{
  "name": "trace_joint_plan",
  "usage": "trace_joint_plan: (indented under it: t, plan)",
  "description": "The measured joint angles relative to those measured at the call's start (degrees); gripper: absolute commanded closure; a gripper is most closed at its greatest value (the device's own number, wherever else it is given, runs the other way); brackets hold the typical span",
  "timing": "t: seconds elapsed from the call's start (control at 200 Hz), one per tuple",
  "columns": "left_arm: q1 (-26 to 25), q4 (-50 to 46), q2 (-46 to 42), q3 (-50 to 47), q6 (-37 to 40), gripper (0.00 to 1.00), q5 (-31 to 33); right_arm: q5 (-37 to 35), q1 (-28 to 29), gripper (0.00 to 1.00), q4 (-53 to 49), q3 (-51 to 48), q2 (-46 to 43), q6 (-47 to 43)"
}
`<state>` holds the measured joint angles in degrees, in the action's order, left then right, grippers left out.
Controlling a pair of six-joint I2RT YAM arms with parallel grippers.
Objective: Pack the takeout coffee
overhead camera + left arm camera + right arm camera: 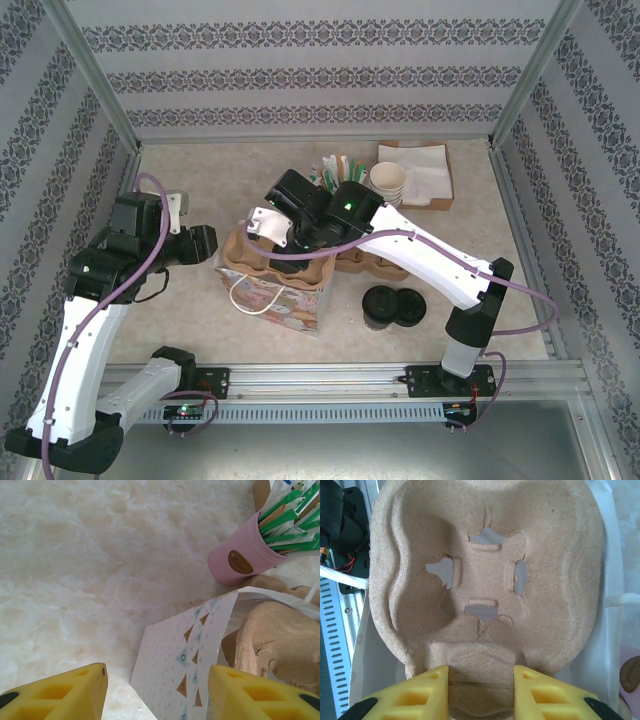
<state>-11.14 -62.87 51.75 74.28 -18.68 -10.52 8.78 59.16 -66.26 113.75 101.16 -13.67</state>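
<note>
The takeout coffee (379,304), a small cup under a black lid, stands on the table right of the patterned paper bag (282,292). My right gripper (262,238) (480,674) is shut on the middle ridge of a brown pulp cup carrier (485,570), holding it over the bag's open mouth. Left of the bag, my left gripper (205,244) (157,680) is open. The bag's printed side wall (180,665) stands just ahead of its yellow fingers, untouched. Past that wall the carrier (275,635) shows inside the bag.
A loose black lid (411,308) lies beside the coffee. A second pulp carrier (372,263) sits behind the bag. At the back stand a pink cup of green-and-white packets (335,170) (240,560), stacked cream cups (388,180) and napkins (420,170).
</note>
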Motion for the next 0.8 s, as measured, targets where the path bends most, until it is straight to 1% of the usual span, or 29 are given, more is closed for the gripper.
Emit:
trace_joint_plan:
  t: [0.385, 0.799]
  plan:
    - [0.0, 0.7, 0.0, -0.5, 0.0, 0.45, -1.5, -0.8, 0.0, 0.69, 1.6, -0.7, 0.0, 1.1]
    - [0.0, 0.8, 0.0, -0.8, 0.0, 0.45, -1.7, -0.9, 0.2, 0.68, 0.7, -1.0, 0.0, 1.3]
